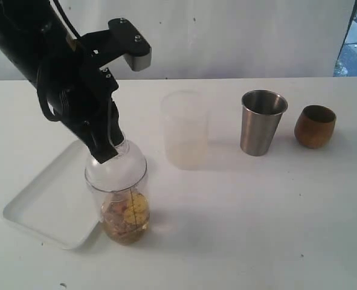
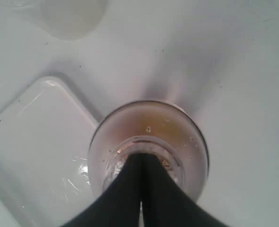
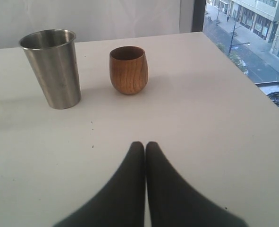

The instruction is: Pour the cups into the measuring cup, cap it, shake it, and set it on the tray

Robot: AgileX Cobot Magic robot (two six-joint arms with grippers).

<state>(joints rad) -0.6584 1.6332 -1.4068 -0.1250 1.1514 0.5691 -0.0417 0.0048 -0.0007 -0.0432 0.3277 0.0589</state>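
Observation:
The clear measuring cup (image 1: 125, 208) stands on the table against the white tray's (image 1: 42, 202) right edge, holding brownish and yellow contents under a clear domed cap (image 1: 118, 166). My left gripper (image 1: 106, 156) is shut, its tips pinching the rim at the cap's top. From the left wrist the same gripper (image 2: 141, 156) shows over the cap (image 2: 148, 125), with the tray (image 2: 40, 142) beside it. The steel tumbler (image 1: 261, 124) and the brown cup (image 1: 315, 127) stand upright at the right. My right gripper (image 3: 145, 144) is shut and empty, held well above the table short of the tumbler (image 3: 54, 71) and brown cup (image 3: 128, 71).
A frosted translucent cup (image 1: 185, 130) stands upright mid-table between the measuring cup and the tumbler, and its blurred base shows from the left wrist (image 2: 73, 16). The table's right edge (image 3: 252, 80) runs beside a window.

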